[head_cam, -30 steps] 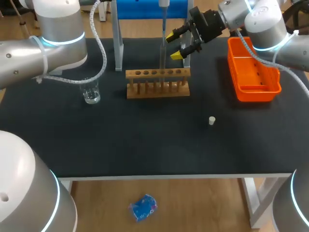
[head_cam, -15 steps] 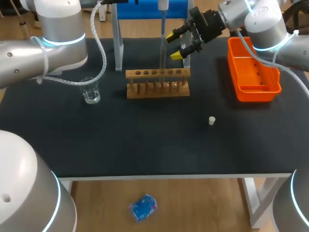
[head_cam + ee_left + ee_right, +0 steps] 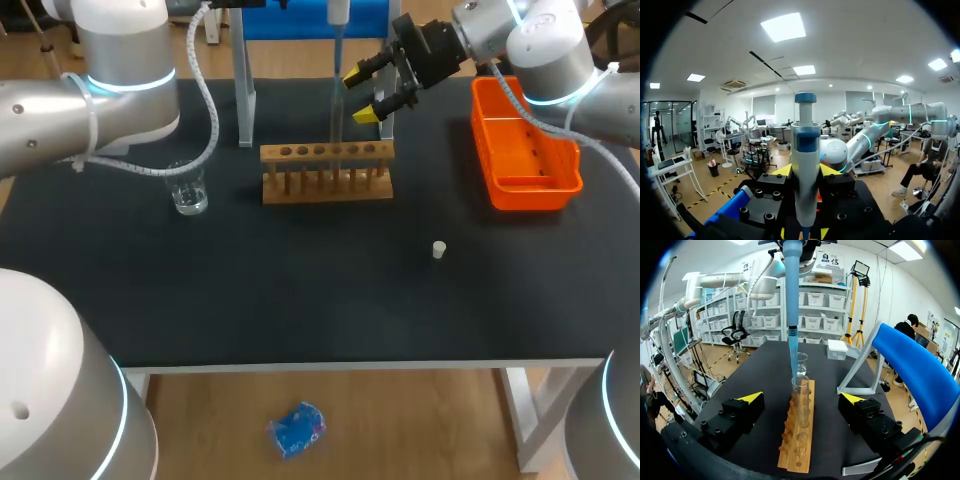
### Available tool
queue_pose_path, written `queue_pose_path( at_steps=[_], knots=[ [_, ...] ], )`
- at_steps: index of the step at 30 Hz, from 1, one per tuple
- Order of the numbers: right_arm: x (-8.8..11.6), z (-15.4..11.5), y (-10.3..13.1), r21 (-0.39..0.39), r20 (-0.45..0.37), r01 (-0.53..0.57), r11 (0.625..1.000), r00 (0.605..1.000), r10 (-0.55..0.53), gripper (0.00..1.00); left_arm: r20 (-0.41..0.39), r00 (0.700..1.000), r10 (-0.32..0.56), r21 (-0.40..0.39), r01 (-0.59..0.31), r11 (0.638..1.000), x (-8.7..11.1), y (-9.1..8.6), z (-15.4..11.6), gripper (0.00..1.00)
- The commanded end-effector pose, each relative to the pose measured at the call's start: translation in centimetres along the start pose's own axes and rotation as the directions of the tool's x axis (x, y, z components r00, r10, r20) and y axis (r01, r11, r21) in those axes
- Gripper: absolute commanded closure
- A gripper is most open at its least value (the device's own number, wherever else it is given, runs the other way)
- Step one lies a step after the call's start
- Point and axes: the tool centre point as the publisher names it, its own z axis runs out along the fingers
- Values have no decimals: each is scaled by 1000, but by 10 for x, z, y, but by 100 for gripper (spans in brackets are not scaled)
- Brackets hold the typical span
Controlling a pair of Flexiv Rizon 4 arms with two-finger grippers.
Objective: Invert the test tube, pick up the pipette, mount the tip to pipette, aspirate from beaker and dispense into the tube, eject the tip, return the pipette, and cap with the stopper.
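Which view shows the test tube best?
Right wrist view: the tube stands upright in the rack, pipette tip at its mouth. Head view shows it only as faint glass. Left wrist view shows only the pipette, no tube.

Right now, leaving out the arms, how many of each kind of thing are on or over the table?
beaker: 1
rack: 1
tube: 1
stopper: 1
bin: 1
stand: 1
pipette: 1
box: 1
Total: 8
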Motion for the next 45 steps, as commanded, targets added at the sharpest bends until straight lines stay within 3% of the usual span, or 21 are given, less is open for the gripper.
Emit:
queue_pose_path(
  at_steps=[1,23,37,45],
  knots=[
    [-1,-1,0,2,-4,1,1000,1000,-1,0,-1,1000,-10,9,10,1000,0,2,2,100],
    [-1,-1,0,2,-4,1,1000,1000,-1,0,15,1000,-12,52,11,999,-6,4,6,100],
    [-1,-1,0,2,-4,1,1000,1000,-1,0,83,996,30,76,-37,996,-13,3,1,100],
    [-1,-1,0,2,-4,1,1000,1000,-1,0,112,991,66,49,-72,996,-17,3,-3,100]
  ],
)
